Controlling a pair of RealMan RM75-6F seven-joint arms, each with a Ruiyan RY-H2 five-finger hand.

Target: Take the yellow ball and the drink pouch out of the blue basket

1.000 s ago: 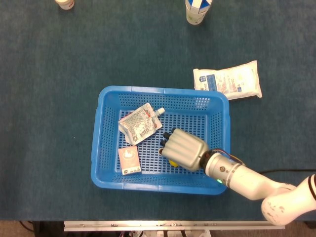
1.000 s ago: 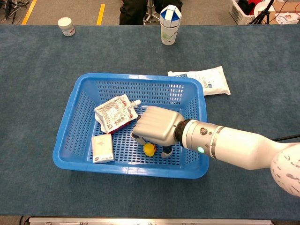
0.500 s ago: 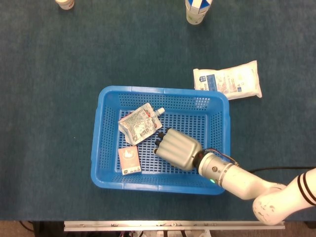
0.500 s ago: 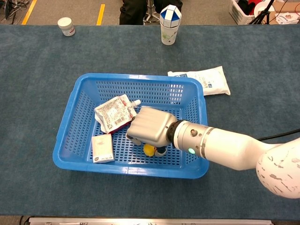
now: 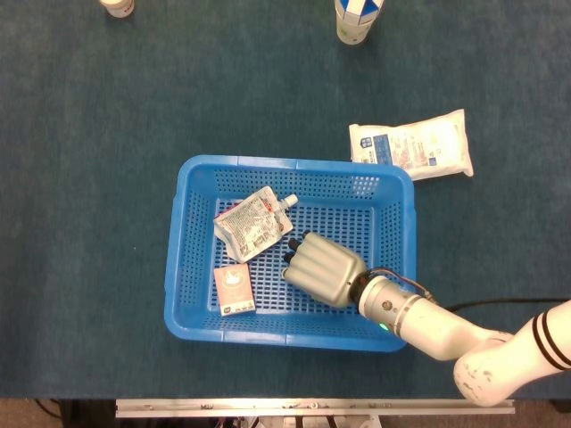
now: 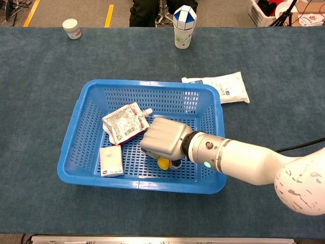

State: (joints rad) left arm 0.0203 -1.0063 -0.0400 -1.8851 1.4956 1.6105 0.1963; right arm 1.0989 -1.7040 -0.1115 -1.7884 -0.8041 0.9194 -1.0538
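Note:
The blue basket [image 5: 178, 267] [image 6: 71, 147] sits mid-table. My right hand [image 5: 321, 269] [image 6: 163, 138] reaches down into its right half, back of the hand up. In the chest view the yellow ball [image 6: 163, 162] peeks out under the palm on the basket floor, and the curled fingers and thumb close around it. The head view hides the ball under the hand. The drink pouch [image 5: 252, 224] [image 6: 122, 123] lies flat in the basket's back left, just left of the hand and apart from it. My left hand shows in neither view.
A small pink-and-white carton [image 5: 234, 289] [image 6: 110, 160] lies in the basket's front left. Outside, a white packet [image 5: 412, 145] [image 6: 217, 87] lies by the back right corner. A patterned cup [image 5: 355, 18] [image 6: 183, 38] and a small white jar [image 5: 118, 7] [image 6: 72, 28] stand at the far edge.
My right hand has shifted slightly left over the ball, and its thumb and fingers have drawn in around it. The ball, the pouch and the basket have stayed put.

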